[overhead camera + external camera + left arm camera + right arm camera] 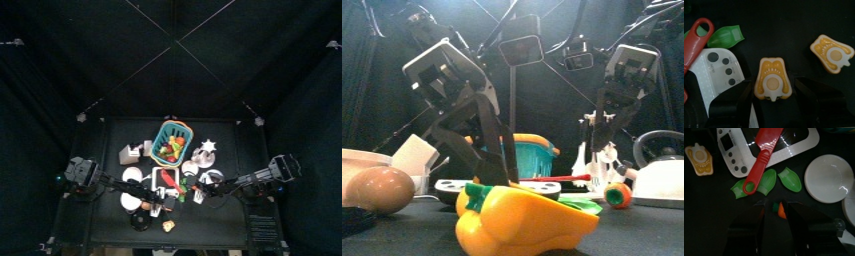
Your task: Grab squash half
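Yellow, glossy squash half (773,78) with a ribbed cut face lies between the spread left hand (776,96)

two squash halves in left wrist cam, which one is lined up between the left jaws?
The squash half sitting in the gap between the open left gripper jaws. The other squash half lies off to the side, tilted, outside the jaws.

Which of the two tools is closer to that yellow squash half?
Left. The left tool hangs open right over the nearer squash half, one jaw to each side. The right tool sits off beside the green pieces.
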